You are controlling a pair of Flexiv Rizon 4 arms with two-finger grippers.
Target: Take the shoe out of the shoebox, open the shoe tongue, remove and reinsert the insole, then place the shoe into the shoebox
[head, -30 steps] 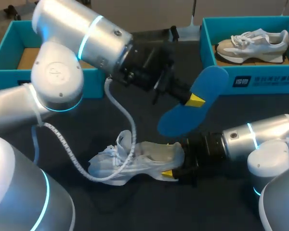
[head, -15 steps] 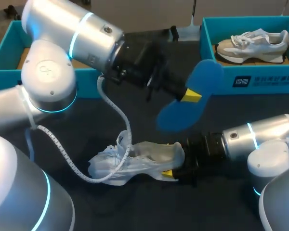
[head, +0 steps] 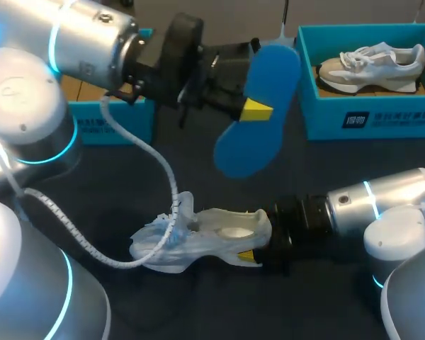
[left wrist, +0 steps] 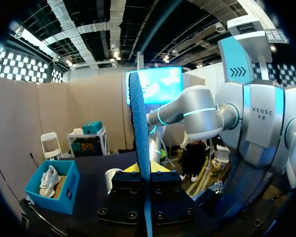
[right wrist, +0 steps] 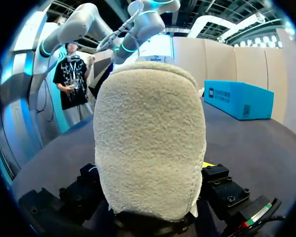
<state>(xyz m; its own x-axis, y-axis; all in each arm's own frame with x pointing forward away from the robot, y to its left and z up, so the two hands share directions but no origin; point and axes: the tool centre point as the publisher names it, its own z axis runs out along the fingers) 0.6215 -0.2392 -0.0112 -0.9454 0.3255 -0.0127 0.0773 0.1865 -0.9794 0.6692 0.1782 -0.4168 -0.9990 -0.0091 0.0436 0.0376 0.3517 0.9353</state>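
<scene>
Left end effector clamps a flat blue foam insole aloft. Right end effector clamps the heel of a white lace-up sneaker on the dark tabletop

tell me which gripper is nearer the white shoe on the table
Right. The right gripper clamps the heel of the white shoe; the left gripper is above it, apart, holding the blue insole.
</scene>
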